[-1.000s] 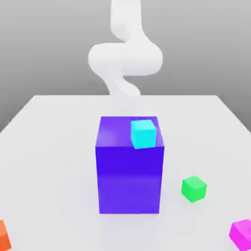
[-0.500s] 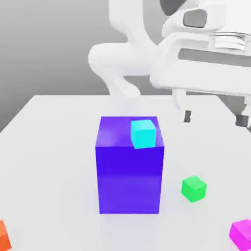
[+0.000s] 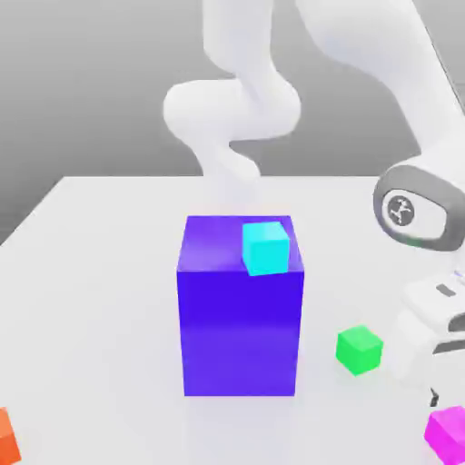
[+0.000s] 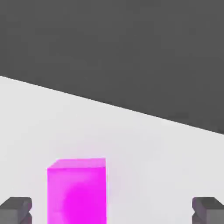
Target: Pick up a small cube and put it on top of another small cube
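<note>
The small cube (image 3: 449, 434), bright magenta-pink and glossy, rests on the white table at the exterior view's near right corner. My gripper (image 3: 443, 400) hangs low right over it, with the white hand just above. In the hand view the small cube (image 4: 76, 192) stands between my dark fingertips (image 4: 16, 209), nearer to one of them than the other, and touches neither. The gripper (image 4: 111, 212) is open. A green cube (image 3: 360, 350) lies on the table a little to the exterior view's left of my hand.
A big blue-violet block (image 3: 240, 327) stands mid-table with a cyan cube (image 3: 265, 247) on its top. An orange cube (image 3: 5, 438) sits at the near left corner. The table (image 3: 100, 272) edge runs close past the magenta cube.
The hand has come down from high over the table's right side to just above the magenta cube. The cubes have not moved.
</note>
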Controlling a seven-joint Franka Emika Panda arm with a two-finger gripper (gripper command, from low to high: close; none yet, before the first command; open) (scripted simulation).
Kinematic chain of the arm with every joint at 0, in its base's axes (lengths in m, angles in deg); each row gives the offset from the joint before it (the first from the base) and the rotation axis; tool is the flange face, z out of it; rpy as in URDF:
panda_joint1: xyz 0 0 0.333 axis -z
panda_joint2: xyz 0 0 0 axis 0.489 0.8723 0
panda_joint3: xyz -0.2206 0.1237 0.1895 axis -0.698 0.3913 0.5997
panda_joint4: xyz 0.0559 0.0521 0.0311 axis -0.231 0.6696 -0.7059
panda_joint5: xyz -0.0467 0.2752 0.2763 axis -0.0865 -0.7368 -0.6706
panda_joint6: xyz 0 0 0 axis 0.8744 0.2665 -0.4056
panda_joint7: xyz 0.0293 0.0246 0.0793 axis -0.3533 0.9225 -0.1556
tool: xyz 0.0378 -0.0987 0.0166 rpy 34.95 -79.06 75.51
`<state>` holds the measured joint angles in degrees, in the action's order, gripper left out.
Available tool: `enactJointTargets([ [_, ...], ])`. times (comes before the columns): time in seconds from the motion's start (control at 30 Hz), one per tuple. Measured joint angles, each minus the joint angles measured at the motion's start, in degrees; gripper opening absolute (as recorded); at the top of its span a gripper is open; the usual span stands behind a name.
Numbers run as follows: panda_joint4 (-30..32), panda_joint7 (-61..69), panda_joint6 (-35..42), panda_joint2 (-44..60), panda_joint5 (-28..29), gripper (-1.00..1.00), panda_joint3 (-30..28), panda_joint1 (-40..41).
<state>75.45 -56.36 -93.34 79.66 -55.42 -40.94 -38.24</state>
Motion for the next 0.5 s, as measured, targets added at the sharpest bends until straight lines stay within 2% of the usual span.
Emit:
enactJointTargets([
  [0.07, -1.02, -1.65, -2.91, 4.2, 2.13, 0.0, -2.1, -1.84],
  [0.1, -1.5, -2.36, -4.24, 6.05, 3.08, -1.0, -3.19, -2.75],
  [0.33, -1.57, -2.45, -4.53, 6.37, 3.18, -1.0, -3.35, -2.9],
  [0.5, 2.15, -1.81, 0.7, -2.61, -2.29, -1.0, 0.44, -0.38],
])
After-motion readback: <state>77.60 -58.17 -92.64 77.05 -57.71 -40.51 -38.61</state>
